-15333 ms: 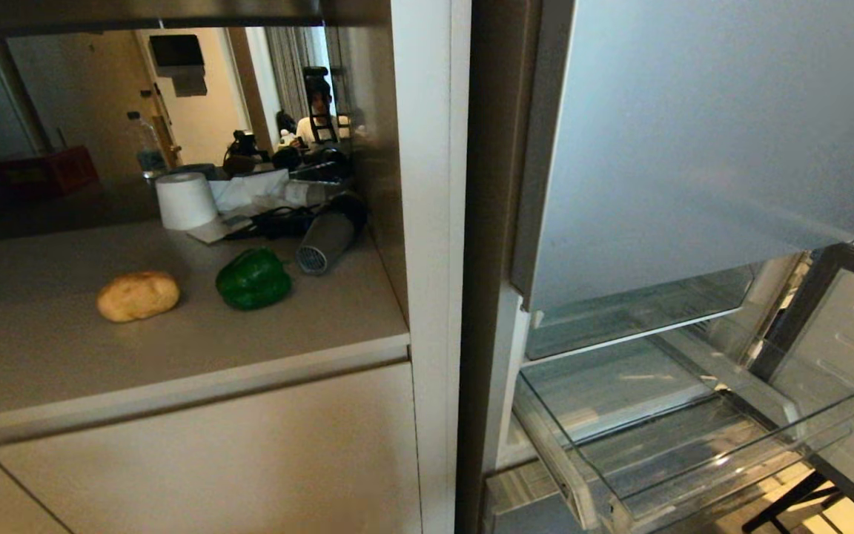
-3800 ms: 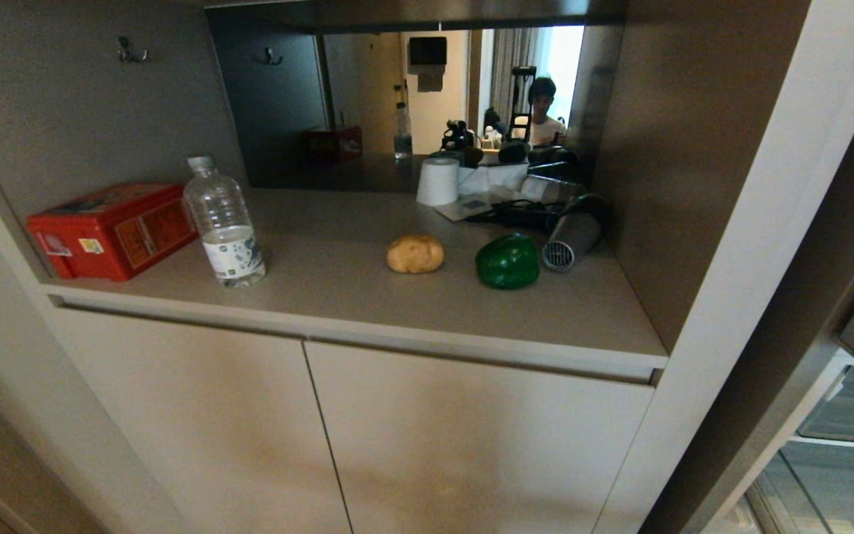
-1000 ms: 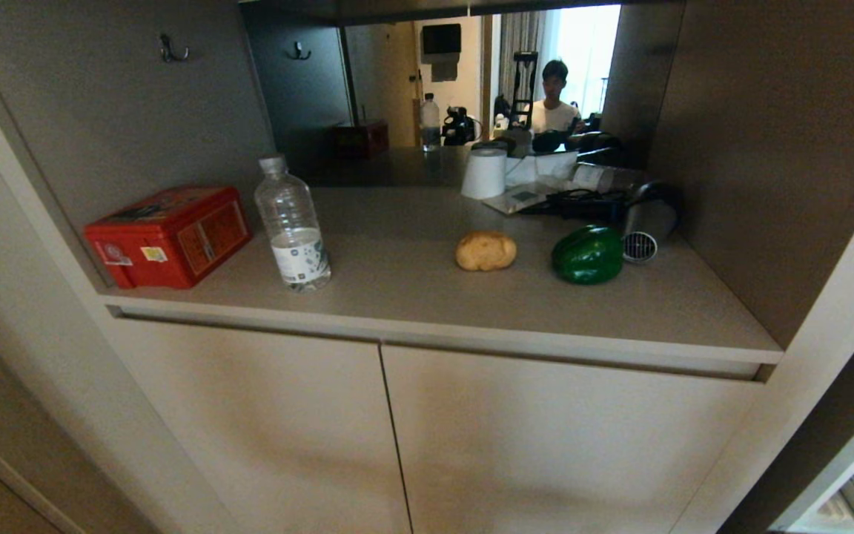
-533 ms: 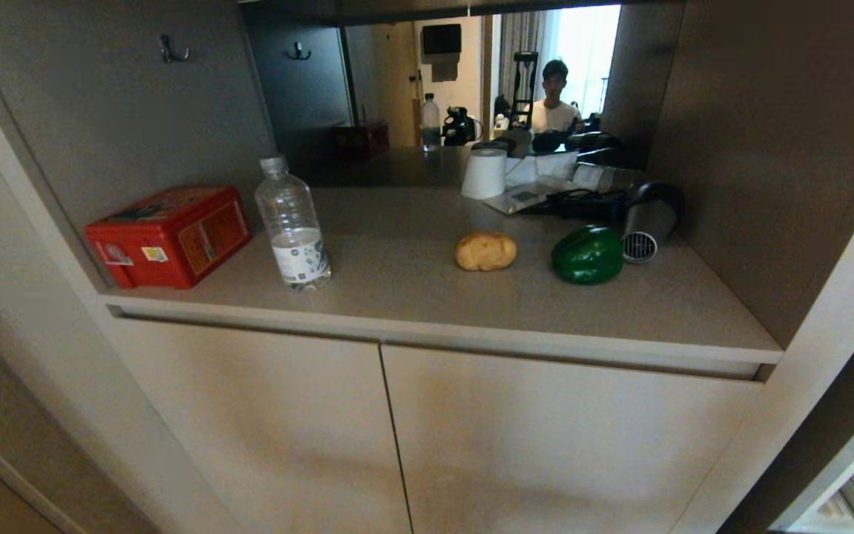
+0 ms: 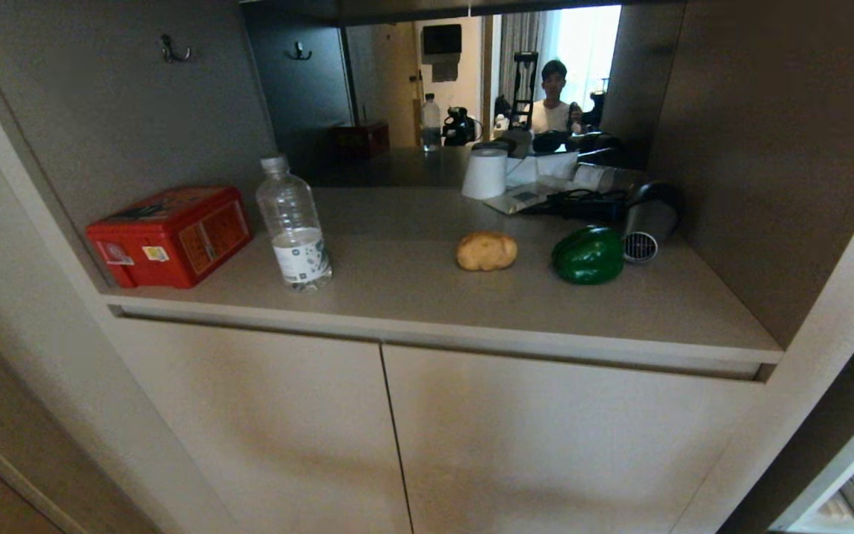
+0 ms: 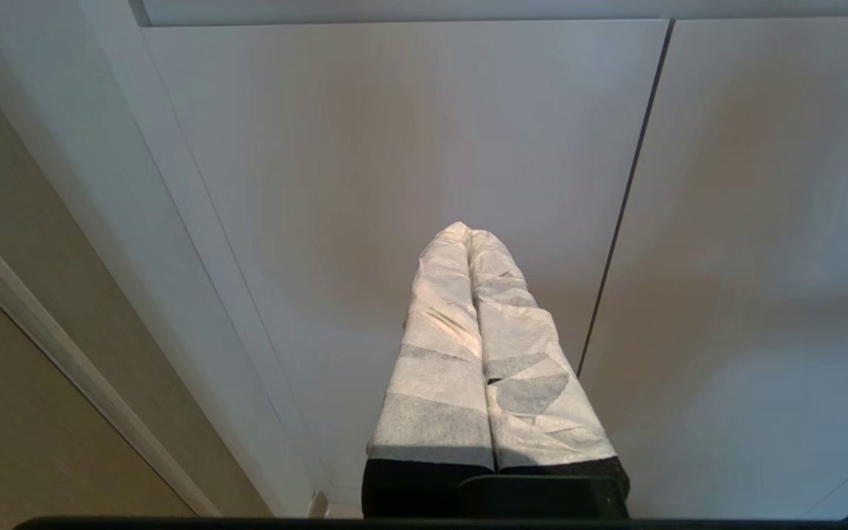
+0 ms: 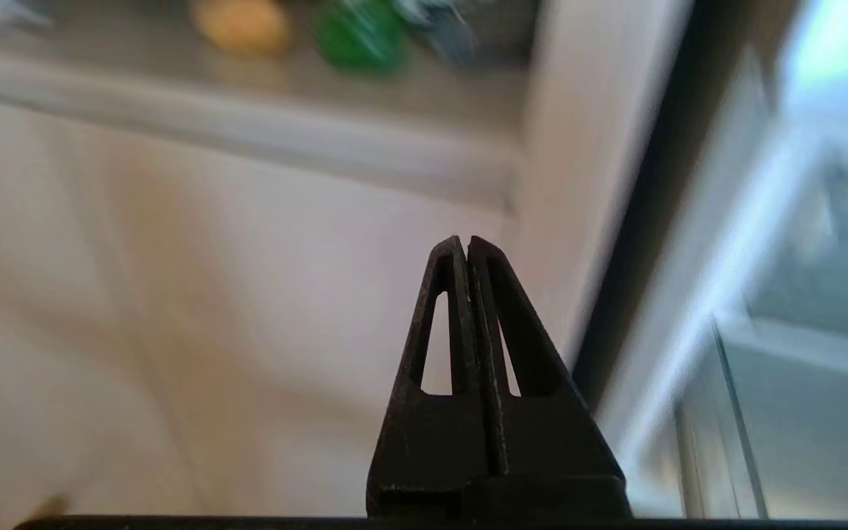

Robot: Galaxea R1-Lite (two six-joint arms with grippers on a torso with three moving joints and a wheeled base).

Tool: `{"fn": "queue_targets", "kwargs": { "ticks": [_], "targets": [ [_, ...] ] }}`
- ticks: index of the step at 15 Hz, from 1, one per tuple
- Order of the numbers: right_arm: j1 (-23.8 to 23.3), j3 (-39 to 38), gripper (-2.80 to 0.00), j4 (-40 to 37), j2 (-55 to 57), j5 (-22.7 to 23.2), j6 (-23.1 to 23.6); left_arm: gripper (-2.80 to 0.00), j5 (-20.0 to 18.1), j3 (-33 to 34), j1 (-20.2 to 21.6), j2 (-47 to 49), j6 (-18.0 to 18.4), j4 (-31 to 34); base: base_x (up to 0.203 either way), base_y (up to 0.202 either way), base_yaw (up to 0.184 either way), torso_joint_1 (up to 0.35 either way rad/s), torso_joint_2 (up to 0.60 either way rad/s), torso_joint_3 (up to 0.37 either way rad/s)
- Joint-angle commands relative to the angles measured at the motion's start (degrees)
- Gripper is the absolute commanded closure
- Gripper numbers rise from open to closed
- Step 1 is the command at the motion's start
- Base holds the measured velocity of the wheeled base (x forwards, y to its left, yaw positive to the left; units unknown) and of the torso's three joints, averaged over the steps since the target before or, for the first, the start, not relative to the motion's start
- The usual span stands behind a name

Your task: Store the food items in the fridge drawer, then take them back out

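Evidently my right gripper (image 7: 466, 241) pointed, pinched shut and empty, below the green pepper (image 5: 587, 255) and potato (image 5: 486, 251) (my closed left gripper (image 6: 468, 230) faced the cabinet doors (image 6: 365, 147)).

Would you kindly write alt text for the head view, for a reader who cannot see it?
A green bell pepper and a tan potato sit side by side, apart, on a beige counter above closed cabinet doors. Further left stand a clear water bottle and a red box; neither robot arm shows.
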State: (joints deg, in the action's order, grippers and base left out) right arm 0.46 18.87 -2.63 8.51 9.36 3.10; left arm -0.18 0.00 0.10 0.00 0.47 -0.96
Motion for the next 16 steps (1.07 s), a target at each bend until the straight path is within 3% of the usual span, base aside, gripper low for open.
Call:
{"fn": "queue_targets", "kwargs": {
  "ticks": [1,3,5,9,11,14,16],
  "targets": [
    [0.08,5.65,0.0,-0.14,10.49,6.37,-0.2,0.0,0.01,0.62,-0.01,0.0,0.33,-0.09,0.0,0.0,0.0,0.0,0.0,0.0],
    [0.09,10.06,0.0,-0.41,19.84,20.81,-0.62,0.0,-0.02,0.62,0.05,0.0,0.33,-0.09,0.0,0.0,0.0,0.0,0.0,0.0],
    [0.14,12.82,0.0,-0.46,28.8,30.24,-0.52,0.0,0.01,0.62,0.0,0.0,0.33,-0.18,0.0,0.0,0.0,0.0,0.0,0.0],
    [1.4,16.42,0.0,4.85,45.91,34.78,0.48,0.0,0.01,0.62,-0.01,0.0,0.41,-0.18,0.0,0.0,0.0,0.0,0.0,0.0],
    [5.56,17.02,0.0,10.54,52.8,31.29,0.56,0.0,0.01,0.62,-0.01,0.0,0.41,-0.18,0.0,0.0,0.0,0.0,0.0,0.0],
    [17.8,17.3,0.0,21.2,62.94,15.23,-0.25,0.0,0.01,0.62,-0.01,0.0,0.41,-0.18,0.0,0.0,0.0,0.0,0.0,0.0],
    [22.36,18.1,0.0,28.92,69.12,3.79,-1.16,0.0,0.01,0.62,-0.01,0.0,0.41,-0.18,0.0,0.0,0.0,0.0,0.0,0.0]
  ]
}}
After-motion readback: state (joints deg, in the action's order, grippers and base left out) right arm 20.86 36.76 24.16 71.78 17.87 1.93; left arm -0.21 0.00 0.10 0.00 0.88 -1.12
